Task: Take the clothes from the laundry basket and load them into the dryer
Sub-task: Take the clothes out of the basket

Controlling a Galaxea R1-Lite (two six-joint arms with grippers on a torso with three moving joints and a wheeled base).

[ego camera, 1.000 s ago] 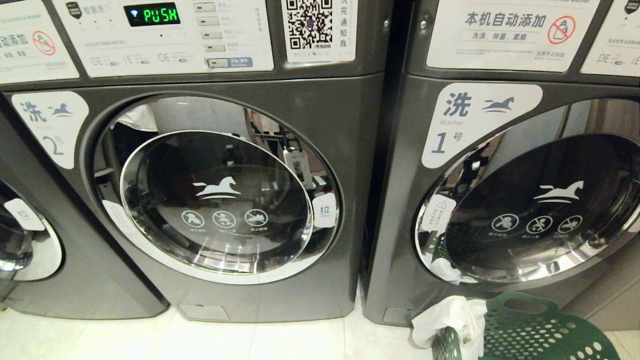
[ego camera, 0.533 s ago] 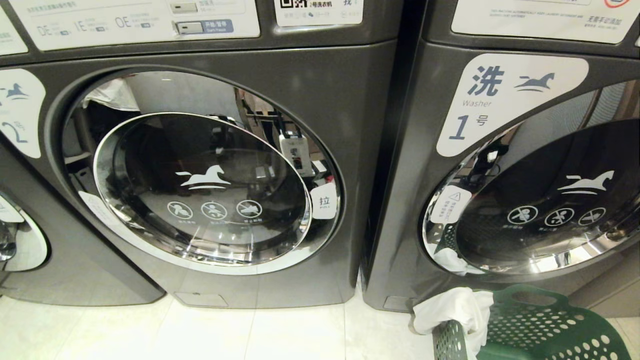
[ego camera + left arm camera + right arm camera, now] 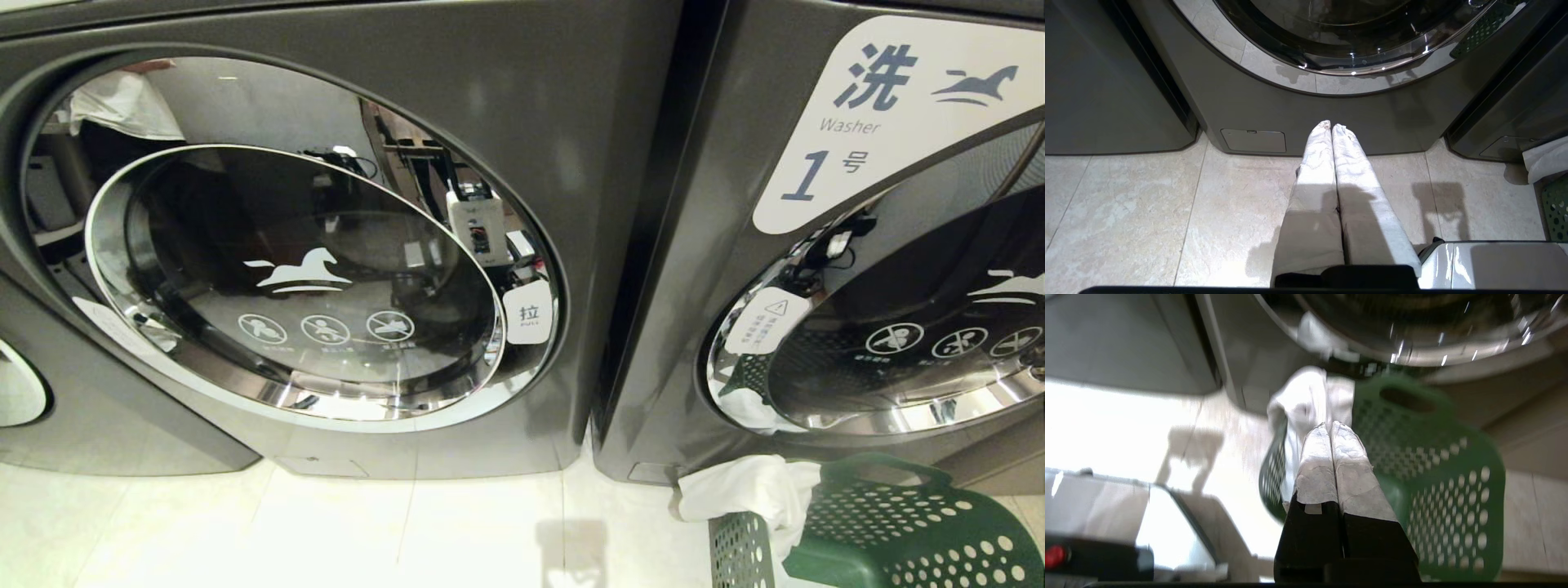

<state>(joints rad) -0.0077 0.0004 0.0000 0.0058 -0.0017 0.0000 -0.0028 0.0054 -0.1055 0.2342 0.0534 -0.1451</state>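
A green perforated laundry basket (image 3: 898, 523) stands on the floor at the lower right, in front of the right-hand machine. White clothes (image 3: 759, 490) hang over its far-left rim. The dryer (image 3: 571, 163), the grey front-loader straight ahead, has its round glass door (image 3: 294, 278) closed. Neither arm shows in the head view. My right gripper (image 3: 1329, 424) is shut and empty, hovering over the basket (image 3: 1433, 469) close to the white clothes (image 3: 1306, 396). My left gripper (image 3: 1331, 125) is shut and empty, pointing at the floor before the dryer's base.
A second grey machine (image 3: 718, 245) marked 1 stands directly right of the dryer, right behind the basket. Part of a third machine (image 3: 16, 392) shows at far left. Pale floor tiles (image 3: 326, 531) run in front. A white "pull" label (image 3: 528, 313) sits on the door's right edge.
The head camera has dipped down and closer: the control panels have slid out of the top, and the doors and basket look larger. Machines, basket and clothes have not moved.
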